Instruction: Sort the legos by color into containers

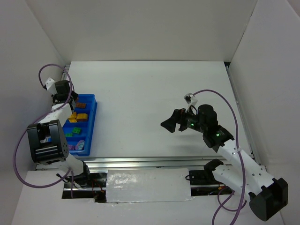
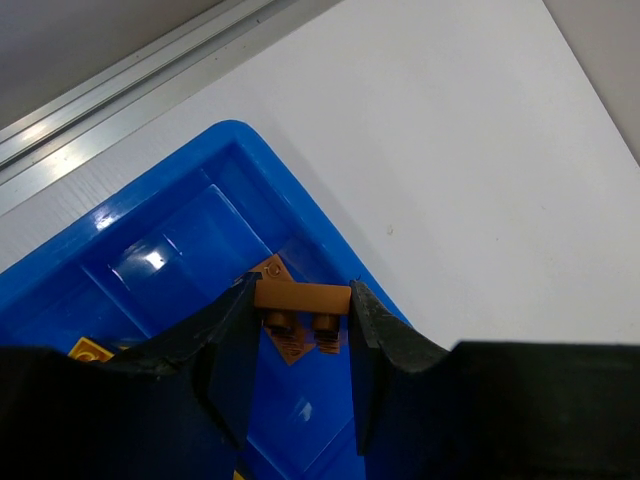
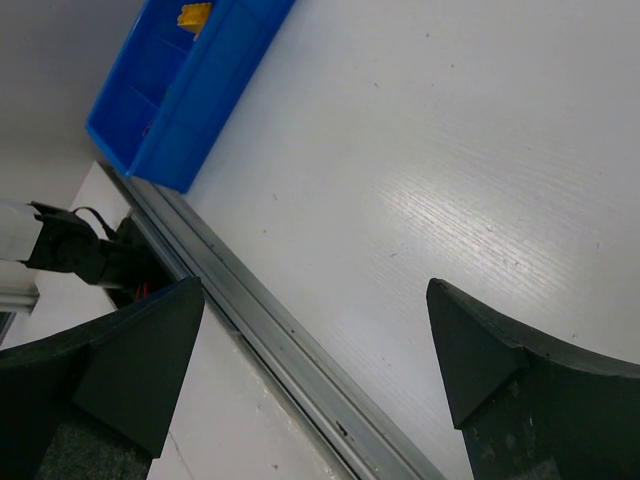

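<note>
The blue tray (image 1: 93, 114) lies at the table's left, holding brown-orange (image 1: 81, 107), yellow (image 1: 73, 115), green (image 1: 74, 129) and purple (image 1: 78, 146) legos in separate compartments. My left gripper (image 1: 69, 102) hangs over the tray's far end. In the left wrist view this gripper (image 2: 300, 300) is shut on a brown-orange brick (image 2: 300, 295), studs down, just above another brown-orange piece (image 2: 291, 347) in a compartment of the tray (image 2: 230, 135). My right gripper (image 1: 171, 123) hovers open over bare table; the right wrist view shows nothing between its fingers (image 3: 315, 300).
A metal rail (image 1: 140, 162) runs along the table's near edge, also seen as the rail (image 3: 270, 322) under the right gripper. White walls enclose the table on three sides. The tray (image 3: 215, 72) with a yellow brick (image 3: 195, 15) shows far off in the right wrist view.
</note>
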Controlling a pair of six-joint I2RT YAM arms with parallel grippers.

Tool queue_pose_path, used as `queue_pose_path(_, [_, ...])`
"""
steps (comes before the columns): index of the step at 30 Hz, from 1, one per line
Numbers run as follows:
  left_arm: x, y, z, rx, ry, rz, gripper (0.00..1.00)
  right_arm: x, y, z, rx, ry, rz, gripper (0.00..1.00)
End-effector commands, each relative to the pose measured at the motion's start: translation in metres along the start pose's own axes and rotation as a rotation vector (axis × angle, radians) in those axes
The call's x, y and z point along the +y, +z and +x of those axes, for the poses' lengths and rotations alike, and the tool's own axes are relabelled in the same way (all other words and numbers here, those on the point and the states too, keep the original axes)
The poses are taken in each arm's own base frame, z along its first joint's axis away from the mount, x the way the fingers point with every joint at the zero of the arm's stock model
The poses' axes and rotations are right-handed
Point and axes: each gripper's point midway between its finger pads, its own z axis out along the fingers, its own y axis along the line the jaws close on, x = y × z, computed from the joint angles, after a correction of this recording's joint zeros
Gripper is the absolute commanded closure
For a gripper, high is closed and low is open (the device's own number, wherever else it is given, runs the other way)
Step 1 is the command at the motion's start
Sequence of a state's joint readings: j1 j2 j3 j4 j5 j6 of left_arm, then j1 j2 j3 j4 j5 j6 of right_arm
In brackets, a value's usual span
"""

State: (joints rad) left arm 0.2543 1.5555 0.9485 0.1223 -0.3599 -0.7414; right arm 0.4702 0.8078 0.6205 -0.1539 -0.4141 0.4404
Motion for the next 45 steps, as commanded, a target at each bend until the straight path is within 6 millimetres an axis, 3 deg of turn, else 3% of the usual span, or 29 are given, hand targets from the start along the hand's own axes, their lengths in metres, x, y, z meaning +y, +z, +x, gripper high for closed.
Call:
queue_pose_path(1, [-0.017, 0.001, -0.022, -0.05, -0.039, 0.045, 1.0, -0.001, 0.001, -0.007, -0.034, -0.013, 0.002, 0.0])
queue_pose_path(28, [-0.014, 0.005, -0.016, -0.018, -0.026, 0.02, 1.0, -0.002, 0.001, -0.006, -0.039, -0.013, 0.001, 0.0])
queue_pose_path(43, [-0.005, 0.013, 0.003, 0.014, -0.072, -0.001, 1.0, 0.001, -0.001, -0.007, -0.048, -0.021, -0.014, 0.0])
queue_pose_path(45, [-0.001, 0.013, 0.004, 0.016, -0.074, -0.017, 0.89, 0.002, -0.001, -0.006, -0.047, -0.022, -0.019, 0.0])
